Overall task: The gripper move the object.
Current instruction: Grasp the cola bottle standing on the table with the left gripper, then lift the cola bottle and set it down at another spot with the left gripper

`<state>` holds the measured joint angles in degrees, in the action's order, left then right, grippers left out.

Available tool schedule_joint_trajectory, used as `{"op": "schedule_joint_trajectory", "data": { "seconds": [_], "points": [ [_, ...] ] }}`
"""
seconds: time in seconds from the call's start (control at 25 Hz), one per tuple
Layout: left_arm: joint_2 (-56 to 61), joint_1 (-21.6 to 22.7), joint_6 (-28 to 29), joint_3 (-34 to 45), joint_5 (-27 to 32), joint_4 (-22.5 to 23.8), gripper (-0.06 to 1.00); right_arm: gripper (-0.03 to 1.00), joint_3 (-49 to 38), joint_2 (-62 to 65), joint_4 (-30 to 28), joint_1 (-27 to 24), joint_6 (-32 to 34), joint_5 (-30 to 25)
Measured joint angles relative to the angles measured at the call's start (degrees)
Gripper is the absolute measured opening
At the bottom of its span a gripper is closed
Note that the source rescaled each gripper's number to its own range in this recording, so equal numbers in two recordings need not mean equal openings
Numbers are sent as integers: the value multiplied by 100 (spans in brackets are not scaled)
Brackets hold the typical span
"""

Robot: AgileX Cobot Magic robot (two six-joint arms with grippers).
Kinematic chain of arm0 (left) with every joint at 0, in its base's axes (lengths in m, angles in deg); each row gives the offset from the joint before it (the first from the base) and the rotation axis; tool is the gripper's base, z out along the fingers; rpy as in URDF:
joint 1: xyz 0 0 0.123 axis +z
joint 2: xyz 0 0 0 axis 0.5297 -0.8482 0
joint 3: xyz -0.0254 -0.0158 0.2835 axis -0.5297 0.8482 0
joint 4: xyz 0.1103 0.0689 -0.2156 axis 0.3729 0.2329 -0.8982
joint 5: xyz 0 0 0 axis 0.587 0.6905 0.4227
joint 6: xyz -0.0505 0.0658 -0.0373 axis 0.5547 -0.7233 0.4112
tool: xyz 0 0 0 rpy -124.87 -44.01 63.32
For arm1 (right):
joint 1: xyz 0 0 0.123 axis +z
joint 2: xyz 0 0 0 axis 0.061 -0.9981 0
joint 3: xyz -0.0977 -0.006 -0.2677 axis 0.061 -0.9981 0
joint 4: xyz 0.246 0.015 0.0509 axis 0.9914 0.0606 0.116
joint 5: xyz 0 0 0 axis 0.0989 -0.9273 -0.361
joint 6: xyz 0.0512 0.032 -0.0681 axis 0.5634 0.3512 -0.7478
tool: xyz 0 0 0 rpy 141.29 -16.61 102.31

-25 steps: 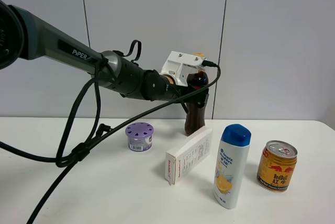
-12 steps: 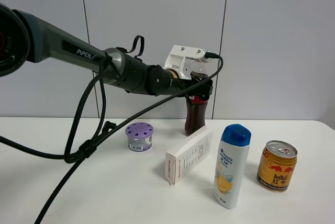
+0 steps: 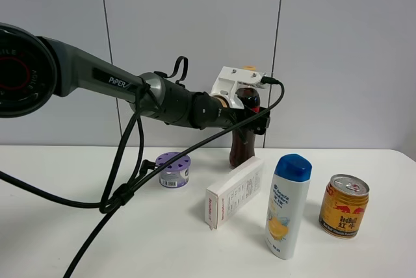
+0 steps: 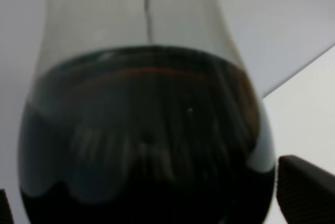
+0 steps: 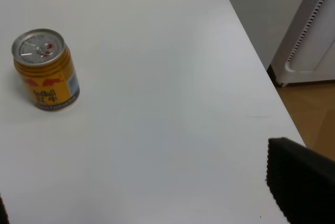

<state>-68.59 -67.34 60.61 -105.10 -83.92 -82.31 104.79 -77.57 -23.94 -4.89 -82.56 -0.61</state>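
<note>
High view: left pincer [image 3: 252, 117] open about the upper part of the cola bottle [image 3: 242, 147], at the back of the tabletop [image 3: 97, 239], behind the white box [image 3: 234, 192].
Left wrist view: only the bottle's dark shoulder and clear neck, with a black finger close at each side.
Right wrist view: right pincer [image 5: 136, 182] gaping and holding nothing; gold can [image 5: 46, 69] well apart.
Bottle axis: near upright, cap [image 3: 249, 68] on top, leaning slightly right.

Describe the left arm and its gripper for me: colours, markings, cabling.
The left arm is a dark grey-green tube with white PiPER lettering, ending in black rounded joints. The left gripper has black jaws under a white bracket-like mount; its fingers are plain black. A black cable runs along the arm.
</note>
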Motion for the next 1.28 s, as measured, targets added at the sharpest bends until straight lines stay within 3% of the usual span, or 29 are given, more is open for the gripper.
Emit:
{"op": "schedule_joint_trajectory", "data": {
  "seconds": [0.44, 0.52, 0.6, 0.76, 1.28],
  "points": [
    [-58, 0, 0, -10, -25, 48, 100, 100, 0, 0, 0, 0, 0, 0],
    [-58, 0, 0, -10, -24, 76, 94, 100, 0, 0, 0, 0, 0, 0],
    [-58, 0, 2, -10, -24, 87, 72, 100, 0, 0, 0, 0, 0, 0],
    [-58, 0, 25, -10, -32, 99, 0, 100, 0, 0, 0, 0, 0, 0],
    [12, 0, 228, -16, 101, 194, 1, 100, 0, 0, 0, 0, 0, 0]
  ]
}}
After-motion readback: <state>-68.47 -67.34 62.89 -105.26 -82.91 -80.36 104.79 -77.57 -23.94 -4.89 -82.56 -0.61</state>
